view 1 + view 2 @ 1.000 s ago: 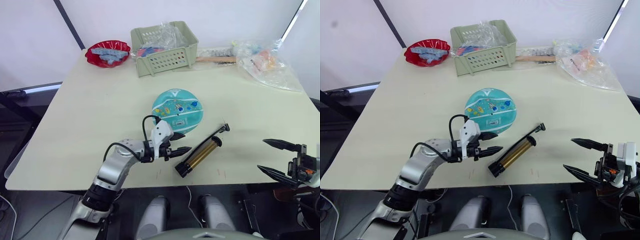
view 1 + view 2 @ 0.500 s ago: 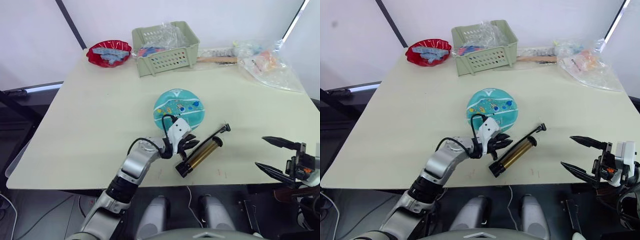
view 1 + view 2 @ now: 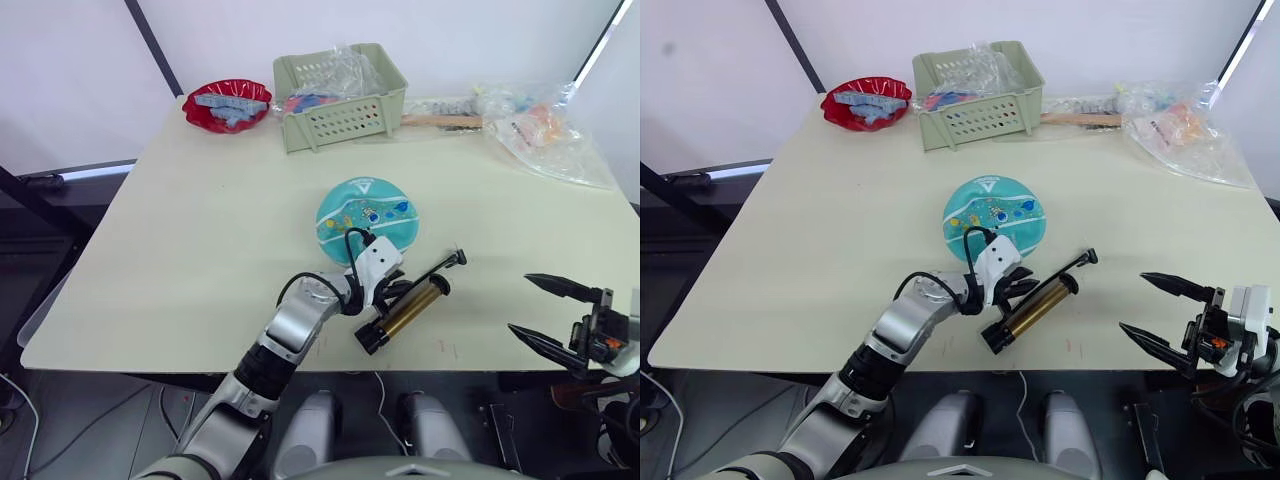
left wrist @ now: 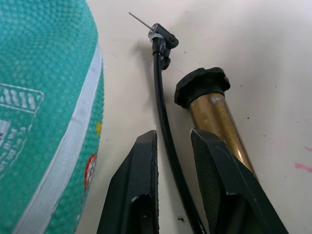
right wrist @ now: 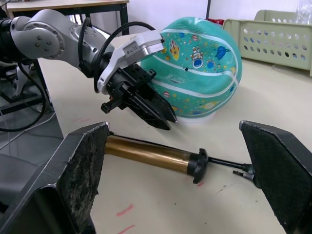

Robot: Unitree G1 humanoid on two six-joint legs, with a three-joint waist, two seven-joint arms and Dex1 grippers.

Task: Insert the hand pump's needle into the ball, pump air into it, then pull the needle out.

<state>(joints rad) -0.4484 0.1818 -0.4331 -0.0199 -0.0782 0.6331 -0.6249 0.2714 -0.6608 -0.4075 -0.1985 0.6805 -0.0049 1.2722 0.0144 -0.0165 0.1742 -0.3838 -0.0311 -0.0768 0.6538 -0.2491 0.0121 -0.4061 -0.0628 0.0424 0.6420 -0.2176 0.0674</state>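
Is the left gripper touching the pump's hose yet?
Cannot tell. In the left wrist view the hose runs between the open fingers of the left gripper, very near both, with neither contact nor gap plain.

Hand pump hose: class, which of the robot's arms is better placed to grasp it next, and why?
Left. The left gripper already straddles the hose beside the ball; the right gripper hangs open off the table's edge.
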